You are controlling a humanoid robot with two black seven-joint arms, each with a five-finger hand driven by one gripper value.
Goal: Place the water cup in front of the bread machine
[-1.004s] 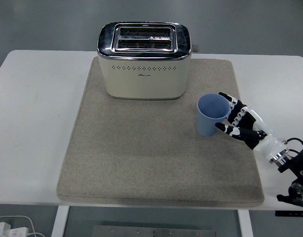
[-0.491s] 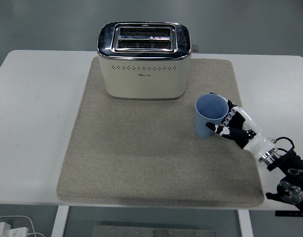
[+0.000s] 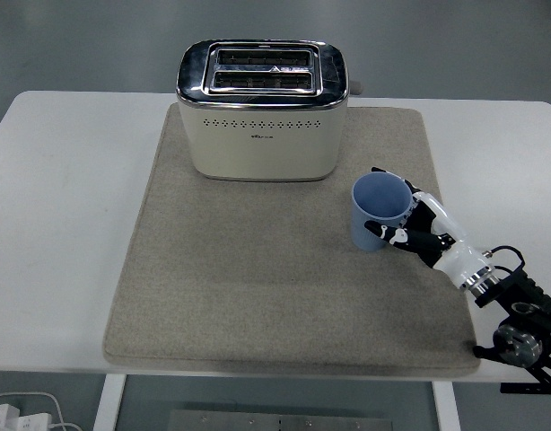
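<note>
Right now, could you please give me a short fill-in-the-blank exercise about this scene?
1. The right hand grasps the ____ cup.
2. The cup stands on the grey ____, not on the bare table.
3. The toaster has ____ slots on top.
4. From the camera, the cup is to the ____ of the toaster.

Missing words: blue; mat; two; right

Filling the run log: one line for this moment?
right hand: shut on cup | cup: on mat, right of toaster front | left hand: unseen
</note>
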